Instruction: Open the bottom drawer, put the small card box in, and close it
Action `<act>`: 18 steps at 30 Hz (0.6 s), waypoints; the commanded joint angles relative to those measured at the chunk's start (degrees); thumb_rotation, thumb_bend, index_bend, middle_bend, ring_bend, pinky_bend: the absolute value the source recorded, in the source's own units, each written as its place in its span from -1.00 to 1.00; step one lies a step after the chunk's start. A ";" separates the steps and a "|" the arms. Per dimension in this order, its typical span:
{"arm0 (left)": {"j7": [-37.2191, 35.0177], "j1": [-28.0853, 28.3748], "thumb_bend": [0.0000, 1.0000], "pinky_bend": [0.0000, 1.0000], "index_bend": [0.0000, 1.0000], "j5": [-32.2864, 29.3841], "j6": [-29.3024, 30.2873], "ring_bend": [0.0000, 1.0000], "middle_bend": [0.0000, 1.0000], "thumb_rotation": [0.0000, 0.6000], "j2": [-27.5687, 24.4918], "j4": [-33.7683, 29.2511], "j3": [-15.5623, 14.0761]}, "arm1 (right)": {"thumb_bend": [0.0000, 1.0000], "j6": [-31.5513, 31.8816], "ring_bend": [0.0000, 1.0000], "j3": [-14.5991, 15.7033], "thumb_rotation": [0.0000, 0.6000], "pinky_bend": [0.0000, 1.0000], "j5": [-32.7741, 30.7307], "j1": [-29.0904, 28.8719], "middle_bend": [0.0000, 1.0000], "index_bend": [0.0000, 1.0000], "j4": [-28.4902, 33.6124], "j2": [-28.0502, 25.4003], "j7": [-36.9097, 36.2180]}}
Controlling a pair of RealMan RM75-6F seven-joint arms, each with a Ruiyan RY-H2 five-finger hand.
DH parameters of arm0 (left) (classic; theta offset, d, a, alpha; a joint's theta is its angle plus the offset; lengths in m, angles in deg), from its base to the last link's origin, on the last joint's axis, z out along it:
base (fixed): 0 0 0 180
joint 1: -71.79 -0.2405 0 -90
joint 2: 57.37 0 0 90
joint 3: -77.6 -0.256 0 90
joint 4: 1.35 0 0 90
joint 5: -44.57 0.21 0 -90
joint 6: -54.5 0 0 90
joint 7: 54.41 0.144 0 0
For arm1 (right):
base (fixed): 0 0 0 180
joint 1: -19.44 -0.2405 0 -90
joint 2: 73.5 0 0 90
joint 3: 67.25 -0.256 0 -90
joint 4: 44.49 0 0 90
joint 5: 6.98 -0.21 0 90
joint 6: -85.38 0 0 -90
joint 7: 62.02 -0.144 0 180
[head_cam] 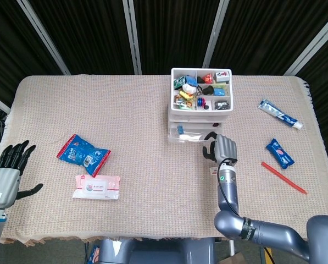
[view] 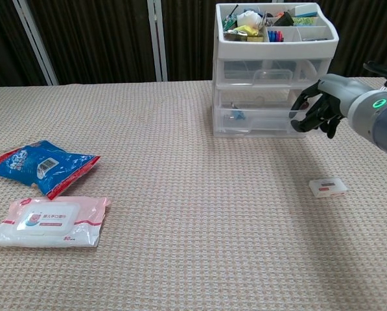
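Clear plastic makes up the small three-drawer organiser (head_cam: 201, 113) standing toward the far side of the table (head_cam: 131, 110), which is covered in a beige woven cloth; its open white top tray is crammed with small coloured items. The organiser's middle drawer (view: 258, 120) is pulled out slightly past the drawers above and below it. The right hand (view: 317, 111) sits at that drawer's front right corner, its dark fingers (view: 300, 115) curled in against the drawer's face; whether they actually hook its edge I cannot tell. The small white card box (view: 327, 188) lies flat on the cloth, nearer the robot than the organiser and apart from it, just below the right hand in the head view.

Well to the left of the organiser lie a blue and red snack packet (view: 41, 165) and, just in front of it, a pink and white pack of wet wipes (view: 47, 221). To the organiser's right are a blue and white tube (head_cam: 279, 114), a small blue packet (head_cam: 277, 152) and a thin red stick (head_cam: 283, 177). The left hand (head_cam: 9, 170) hovers off the table's left edge, far from the organiser, fingers spread apart and holding nothing.
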 commanded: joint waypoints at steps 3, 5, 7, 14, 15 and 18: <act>0.14 0.02 -0.80 -1.00 -0.85 -0.09 -0.08 -1.00 -1.00 1.00 0.06 -0.03 0.02 | -0.27 0.54 0.51 0.93 1.00 0.30 1.99 1.59 0.49 -0.11 2.06 -0.90 -1.18; 0.21 0.02 -0.80 -1.00 -0.85 -0.10 -0.09 -1.00 -1.00 1.00 0.07 -0.09 0.00 | -0.27 0.79 0.51 1.24 1.00 0.30 2.67 2.16 0.48 -0.11 2.77 -1.30 -1.46; 0.28 0.00 -0.80 -1.00 -0.85 -0.08 -0.05 -1.00 -1.00 1.00 0.08 -0.10 0.00 | -0.27 0.90 0.51 1.42 1.00 0.30 3.00 2.59 0.48 -0.11 3.27 -1.62 -1.66; 0.41 0.00 -0.80 -1.00 -0.85 0.00 -0.03 -1.00 -1.00 1.00 0.16 -0.16 -0.04 | -0.27 1.55 0.51 2.61 1.00 0.30 5.52 4.50 0.48 -0.11 6.09 -2.82 -2.93; 0.46 -0.01 -0.80 -1.00 -0.85 0.07 0.02 -1.00 -1.00 1.00 0.16 -0.15 -0.06 | -0.27 1.60 0.51 3.01 1.00 0.30 6.11 4.80 0.48 -0.12 6.33 -2.87 -3.13; 0.51 -0.05 -0.80 -1.00 -0.85 0.16 0.12 -1.00 -1.00 1.00 0.20 -0.10 -0.09 | -0.27 1.51 0.51 3.41 1.00 0.30 6.99 5.21 0.48 -0.14 6.61 -2.95 -3.46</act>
